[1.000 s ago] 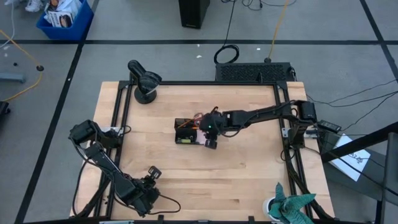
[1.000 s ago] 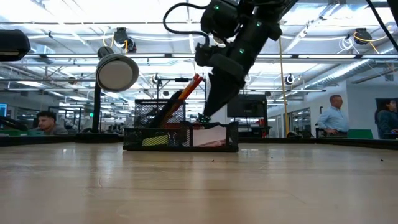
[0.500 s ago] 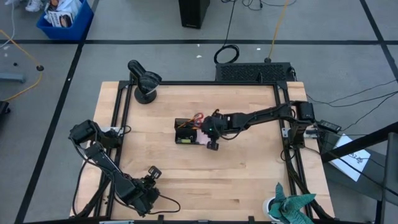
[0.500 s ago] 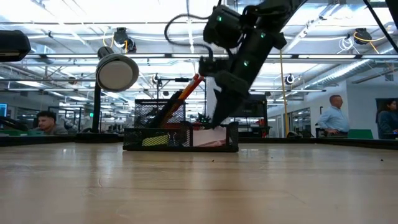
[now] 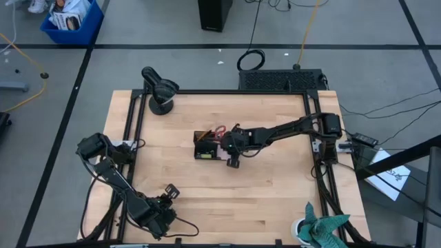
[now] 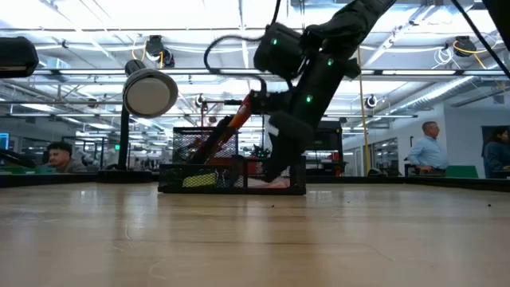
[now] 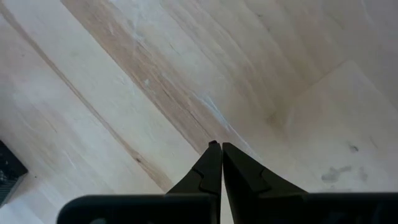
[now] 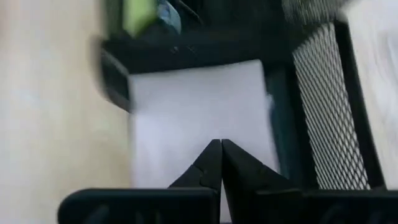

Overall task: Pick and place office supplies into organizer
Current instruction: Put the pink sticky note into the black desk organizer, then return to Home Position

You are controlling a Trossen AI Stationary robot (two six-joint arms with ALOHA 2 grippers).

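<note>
Organizer (image 5: 208, 145) sits mid-counter (image 5: 269, 200), already holding the scissors (image 6: 239, 112) and sticky-note pad (image 8: 199, 118). Over the last second I've watched my right tool (image 5: 228, 147) drop lower into it, fingers together over the pad, carrying nothing. I judge this a final press. Left tool (image 7: 216, 149) is parked, fingers together.

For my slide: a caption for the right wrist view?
Right gripper, shut, poised over the pink pad lying in the organizer.
</note>
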